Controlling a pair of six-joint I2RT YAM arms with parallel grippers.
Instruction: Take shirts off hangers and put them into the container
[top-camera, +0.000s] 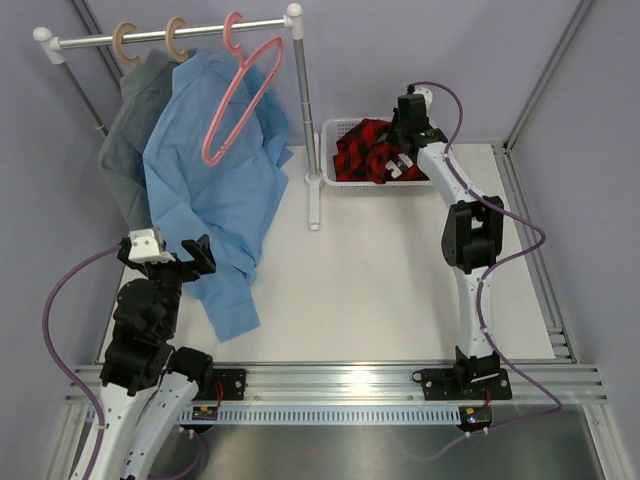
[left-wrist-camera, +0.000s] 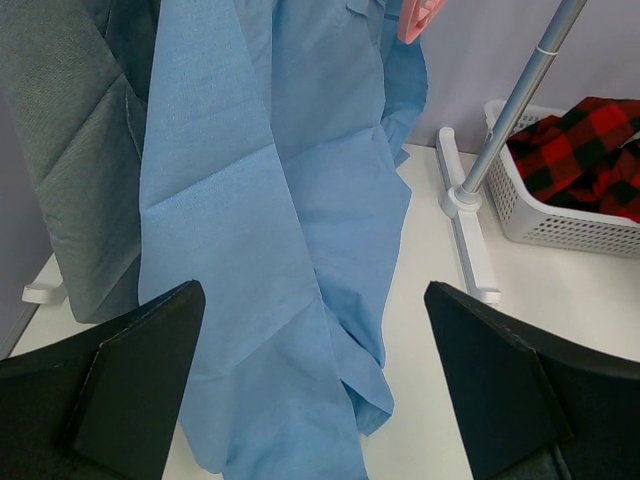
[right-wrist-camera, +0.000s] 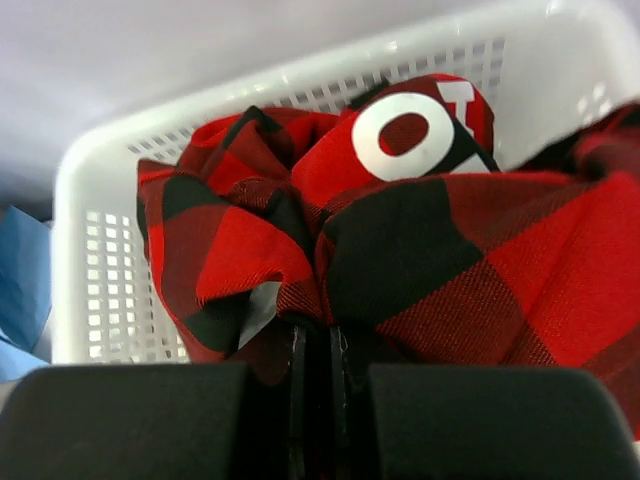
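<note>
The right gripper (right-wrist-camera: 318, 372), clenched on the plaid shirt (right-wrist-camera: 400, 250) down in the container (right-wrist-camera: 100, 260) at one o'clock, probably needed only to let go, while the left gripper (top-camera: 186, 256) hung spread wide by the blue shirt (top-camera: 215, 180).

Plaid shirt (right-wrist-camera: 430, 260) is showing soft woven cloth, matt, with a smooth white printed patch. Basket (right-wrist-camera: 95, 260) is looking like white plastic, slightly glossy, with perforated walls. Blue shirt (left-wrist-camera: 280, 250) is reading as thin smooth cloth, creased. Grey shirt (left-wrist-camera: 70, 150) is showing a coarser matt weave. Rail (top-camera: 200, 27) is shining like bare metal. Pink hanger (top-camera: 212, 153) is looking smooth, material unclear. Table (top-camera: 380, 290) is appearing matt white.
</note>
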